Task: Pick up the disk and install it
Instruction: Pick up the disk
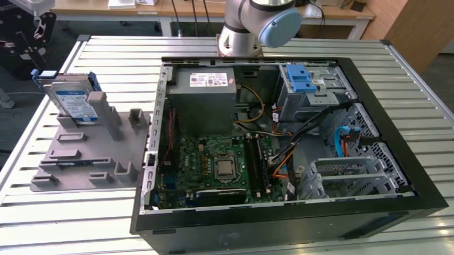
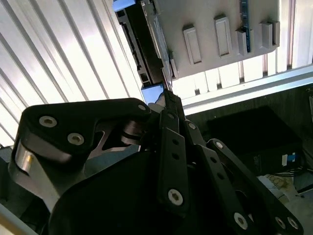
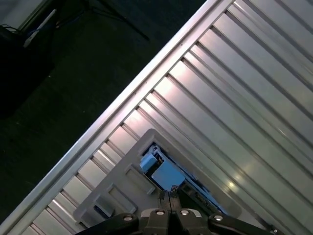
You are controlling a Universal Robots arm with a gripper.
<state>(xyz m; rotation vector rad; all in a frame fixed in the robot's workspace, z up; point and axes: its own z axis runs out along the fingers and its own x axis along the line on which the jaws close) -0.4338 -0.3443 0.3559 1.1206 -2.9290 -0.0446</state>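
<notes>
A: Entry, disk position?

B: The flat silver-grey rectangular hard disk (image 1: 73,101), with a white-and-blue label and blue plastic rails, stood upright on its edge. It sat in a slot of the grey plastic slotted fixture (image 1: 99,149). The fixture lay on the ribbed aluminium bench (image 1: 71,223), on the exterior view's left. It was just beside the open black computer case (image 1: 284,220), which lay on its side.

A: Pincer state?

B: The black linkage pincer (image 3: 169,195) was closed in both wrist views. Its two fingertips were pressed together and held no object. It hung above the disk (image 3: 166,174), apart from it, with the tips pointing down towards the disk's upper edge.

A: Second wrist view?

B: It agreed. The pincer (image 2: 168,95) was closed, and the disk (image 2: 144,44) showed edge-on beyond the tips. One blue rail corner was the part nearest them. The fixture (image 2: 220,19) and bench (image 2: 58,49) lay beneath.

A: Case contents?

B: A green motherboard (image 1: 220,159) and a grey box-shaped power supply (image 1: 206,95) were recorded. A metal drive bay (image 1: 312,95) sat towards the exterior view's right, with a blue plastic latch piece (image 1: 301,79) on top. The grey column of the arm (image 1: 245,26) stood behind the case.
</notes>
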